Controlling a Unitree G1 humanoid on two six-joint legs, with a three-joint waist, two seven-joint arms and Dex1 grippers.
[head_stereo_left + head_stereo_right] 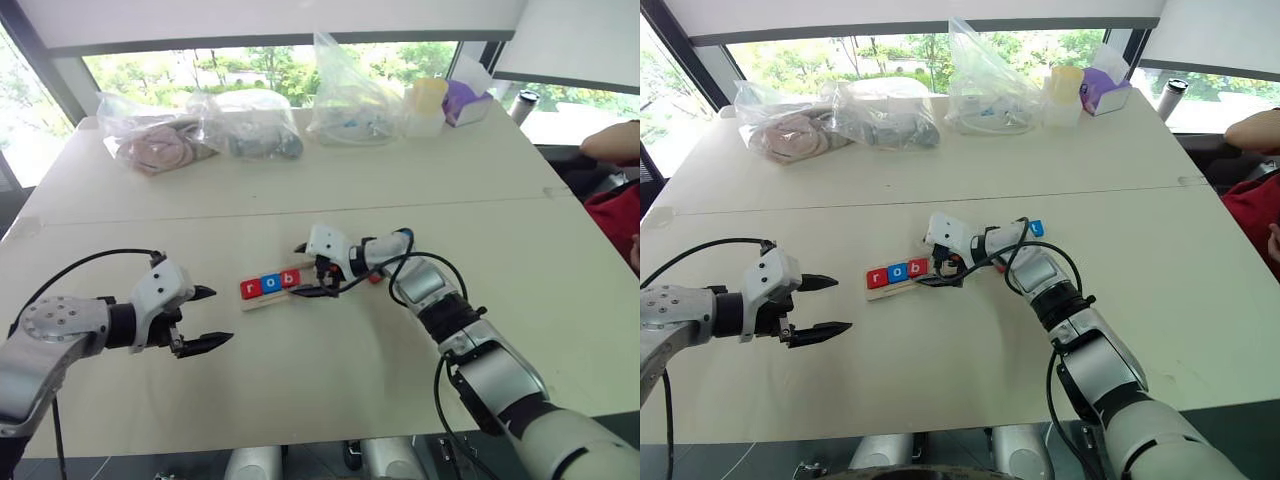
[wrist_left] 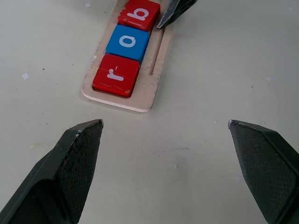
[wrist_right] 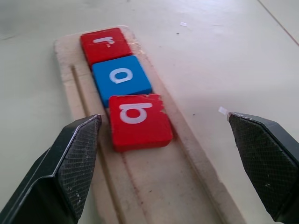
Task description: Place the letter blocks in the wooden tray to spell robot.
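Right jaws point(image 3: 163, 135) gape wide — "b" block point(image 3: 139, 120) lies between them.

Both robot arms are made of shiny silver-grey metal tubes with black rings at the joints, and the left arm has a round silver disc with small screws around its edge. Each arm ends in a white boxy shell, and out of it come two black pointed fingers with a rough, dotted grip on the inner sides: the left hand point(image 1: 207, 318) and the right hand point(image 1: 940, 265). A thin black cable loops over the left arm toward 12 o'clock, and more black cables curl around the right wrist, which also has a small blue block behind it.
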